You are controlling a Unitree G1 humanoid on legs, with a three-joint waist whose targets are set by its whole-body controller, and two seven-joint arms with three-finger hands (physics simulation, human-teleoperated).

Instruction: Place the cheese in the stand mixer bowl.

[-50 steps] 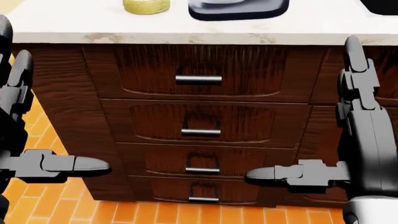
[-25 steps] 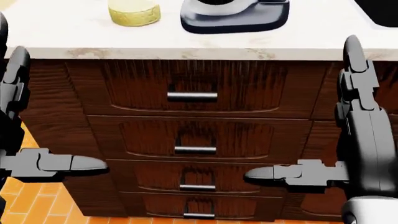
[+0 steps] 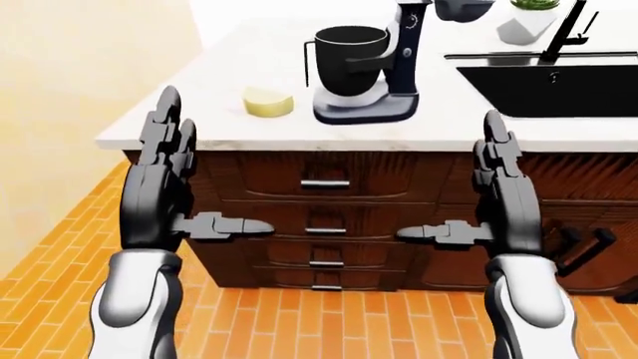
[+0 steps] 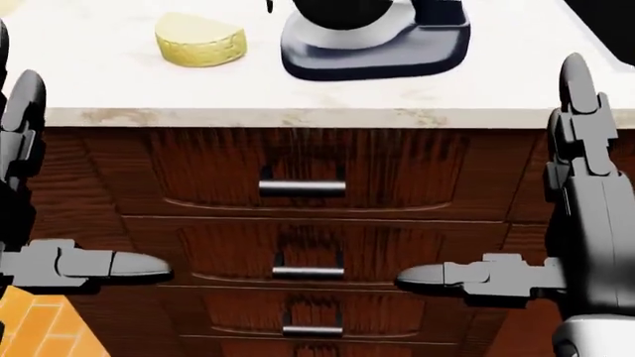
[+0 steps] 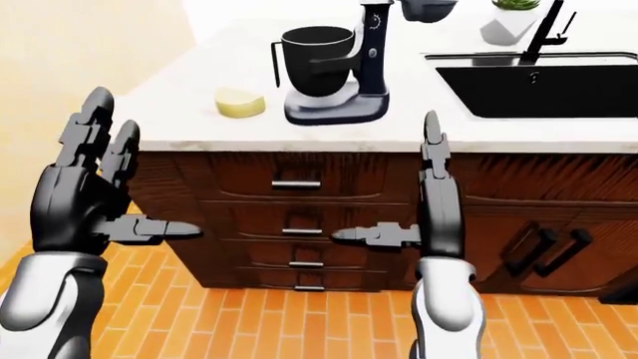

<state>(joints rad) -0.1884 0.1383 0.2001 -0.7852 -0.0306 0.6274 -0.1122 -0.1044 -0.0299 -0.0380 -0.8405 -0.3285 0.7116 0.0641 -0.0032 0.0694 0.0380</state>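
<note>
A pale yellow wedge of cheese [image 3: 268, 102] lies on the white counter [image 3: 200, 105], just left of the dark stand mixer [image 3: 384, 67]. The mixer's black bowl [image 3: 347, 51] stands upright under its raised head. The cheese also shows in the head view [image 4: 200, 39], at the top left. My left hand [image 3: 174, 187] and right hand [image 3: 484, 194] are both open and empty, held up before the drawers, well below and short of the counter top.
A stack of dark wood drawers [image 3: 324, 217] with metal handles fills the cabinet under the counter. A black sink [image 3: 548, 86] with a tap lies at the right. A white planter [image 3: 523, 22] stands at the top right. The floor [image 3: 60, 254] is orange brick.
The camera has moved closer and the view has shifted: counter, cheese and mixer base show lower and larger in the head view. Both hands stay open in much the same pose.
</note>
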